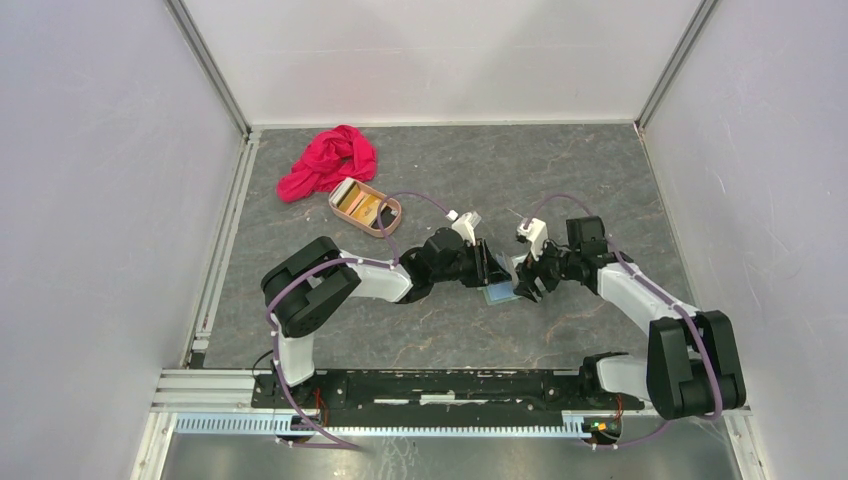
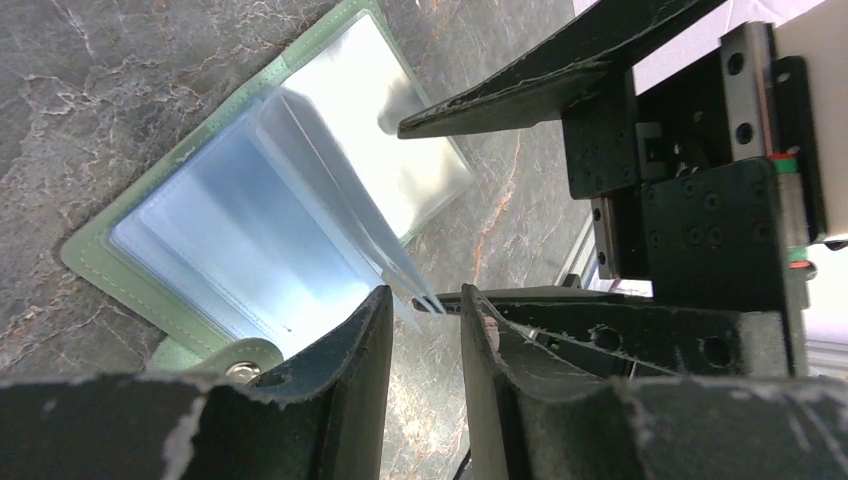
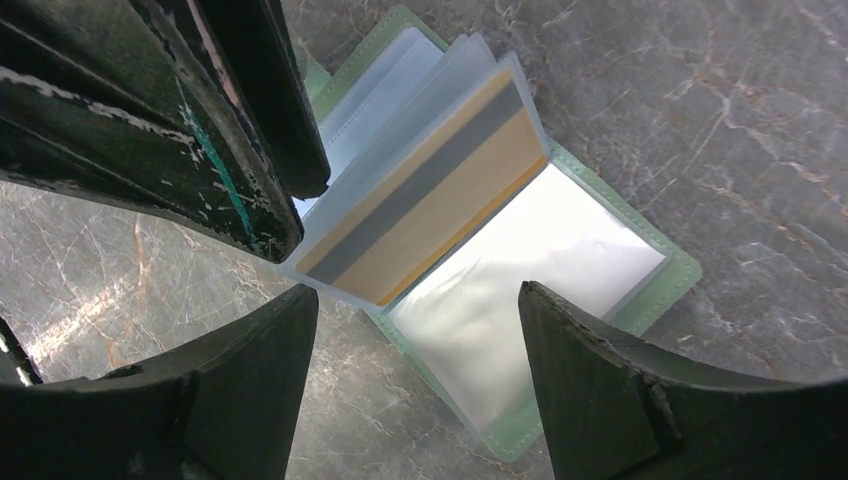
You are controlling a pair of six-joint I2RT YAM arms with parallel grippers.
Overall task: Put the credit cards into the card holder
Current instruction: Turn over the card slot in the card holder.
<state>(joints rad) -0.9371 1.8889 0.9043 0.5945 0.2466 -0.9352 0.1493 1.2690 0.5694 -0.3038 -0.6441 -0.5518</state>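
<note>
Top external view: a grey marbled table [image 1: 450,170] carries a red cloth [image 1: 327,160] at the back, with a pinkish-tan tray [image 1: 397,211] of credit cards [image 1: 358,203] just beside it. The left gripper [image 1: 496,266] and right gripper [image 1: 522,285] meet mid-table over the card holder [image 1: 499,294], which lies open. The left jaws stand narrowly apart around a corner of its clear leaves; the right jaws gape wide above. An orange-gold card [image 3: 450,200] with a dark stripe sits inside one leaf.

Glossy clear plastic sleeves [image 3: 540,270], matt green card holder [image 3: 683,272].
</note>
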